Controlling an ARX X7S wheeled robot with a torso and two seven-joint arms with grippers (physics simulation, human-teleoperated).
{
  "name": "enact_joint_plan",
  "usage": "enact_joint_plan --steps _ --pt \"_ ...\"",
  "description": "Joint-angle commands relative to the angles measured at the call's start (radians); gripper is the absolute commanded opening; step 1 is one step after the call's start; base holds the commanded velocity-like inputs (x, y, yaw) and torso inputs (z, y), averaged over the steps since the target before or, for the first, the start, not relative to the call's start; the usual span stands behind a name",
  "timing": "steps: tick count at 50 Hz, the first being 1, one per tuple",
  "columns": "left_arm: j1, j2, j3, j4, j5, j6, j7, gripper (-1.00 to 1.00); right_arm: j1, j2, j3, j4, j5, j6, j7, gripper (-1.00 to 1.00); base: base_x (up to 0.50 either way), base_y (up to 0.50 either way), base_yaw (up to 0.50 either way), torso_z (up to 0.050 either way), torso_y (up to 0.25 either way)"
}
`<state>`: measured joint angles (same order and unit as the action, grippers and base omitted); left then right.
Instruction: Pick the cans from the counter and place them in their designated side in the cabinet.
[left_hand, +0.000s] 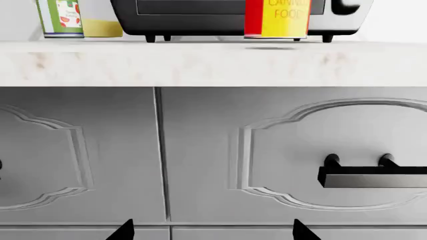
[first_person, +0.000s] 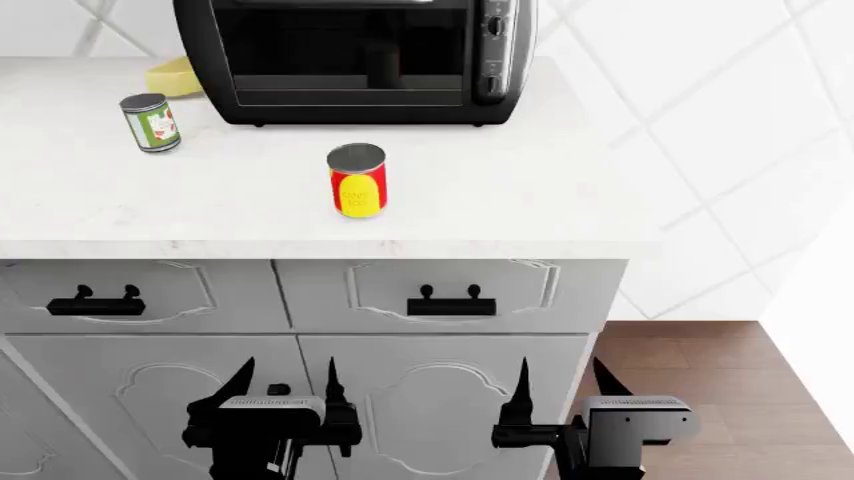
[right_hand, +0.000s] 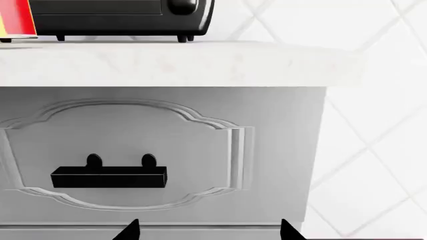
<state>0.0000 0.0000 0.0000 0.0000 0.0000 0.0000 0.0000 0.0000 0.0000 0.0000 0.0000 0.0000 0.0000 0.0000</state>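
The red can with a yellow label (first_person: 356, 180) stands on the white counter (first_person: 534, 200) in front of the black microwave; it also shows in the left wrist view (left_hand: 276, 19) and at the edge of the right wrist view (right_hand: 16, 19). The green-labelled can (first_person: 151, 123) stands further left near the microwave's corner, also in the left wrist view (left_hand: 60, 18). My left gripper (first_person: 286, 385) and right gripper (first_person: 558, 385) are both open and empty, held low in front of the grey cabinet doors, well below the counter. Only the fingertips show in each wrist view.
A black microwave (first_person: 354, 60) sits at the back of the counter. A yellow lump (first_person: 171, 72) lies beside it, behind the green-labelled can. Grey drawers with black handles (first_person: 451, 303) run under the counter. A white tiled wall (first_person: 721, 150) and wood floor (first_person: 721, 400) are to the right.
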Motion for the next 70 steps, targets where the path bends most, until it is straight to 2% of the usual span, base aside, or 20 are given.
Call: enact_joint_plan --steps 1,15,18,25,30,31,33,35,40,43,49,70 --pt "0.004 -0.015 0.018 0.007 -0.017 -0.001 -0.020 1.00 -0.001 0.017 -0.017 0.003 0.015 -0.001 0.020 1.00 0.00 0.00 0.00 0.000 0.000" --pt "0.015 -0.065 0.056 0.102 -0.047 -0.014 -0.067 1.00 -0.034 0.065 -0.014 -0.095 0.054 0.049 0.071 1.00 0.00 0.00 0.00 0.000 0.000" --pt "0.007 -0.093 0.047 0.254 -0.059 -0.098 -0.067 1.00 -0.059 0.084 -0.023 -0.195 0.021 0.044 0.088 1.00 0.00 0.00 0.00 0.000 0.000" --pt "-0.050 -0.181 -0.026 0.771 -0.077 -0.371 -0.081 1.00 -0.088 0.122 -0.054 -0.584 -0.053 0.162 0.094 1.00 0.00 0.00 0.00 0.000 0.000" --pt "-0.141 -0.221 -0.095 0.945 -0.106 -0.511 -0.090 1.00 -0.099 0.132 -0.101 -0.739 -0.079 0.230 0.079 1.00 0.00 0.00 0.00 0.000 0.000" --pt "-0.152 -0.224 -0.104 0.960 -0.113 -0.526 -0.092 1.00 -0.008 0.125 -0.119 -0.744 -0.085 0.327 0.062 1.00 0.00 0.00 0.00 0.000 0.000" --pt "-0.166 -0.228 -0.124 0.971 -0.126 -0.535 -0.096 1.00 0.208 0.096 -0.148 -0.680 -0.089 0.463 0.043 1.00 0.00 0.00 0.00 0.000 0.000" --pt "-0.173 -0.226 -0.147 0.970 -0.140 -0.535 -0.101 1.00 0.283 0.083 -0.152 -0.641 -0.077 0.491 0.039 1.00 0.00 0.00 0.00 0.000 0.000" --pt "-0.173 -0.224 -0.175 0.956 -0.163 -0.520 -0.108 1.00 0.503 0.012 -0.210 -0.831 -0.068 0.908 0.042 1.00 0.13 0.00 0.00 0.000 0.000" --pt "-0.167 -0.224 -0.176 0.934 -0.167 -0.508 -0.110 1.00 0.578 0.005 -0.231 -0.875 -0.004 1.021 0.104 1.00 0.50 0.00 0.00 0.000 0.000" --pt "-0.160 -0.224 -0.176 0.903 -0.181 -0.492 -0.111 1.00 0.623 0.013 -0.229 -0.883 0.082 1.059 0.164 1.00 0.50 0.00 0.00 0.000 0.000" --pt "-0.139 -0.238 -0.189 0.859 -0.214 -0.429 -0.111 1.00 0.611 0.038 -0.239 -0.833 0.180 0.976 0.243 1.00 0.50 0.00 0.00 0.000 0.000"
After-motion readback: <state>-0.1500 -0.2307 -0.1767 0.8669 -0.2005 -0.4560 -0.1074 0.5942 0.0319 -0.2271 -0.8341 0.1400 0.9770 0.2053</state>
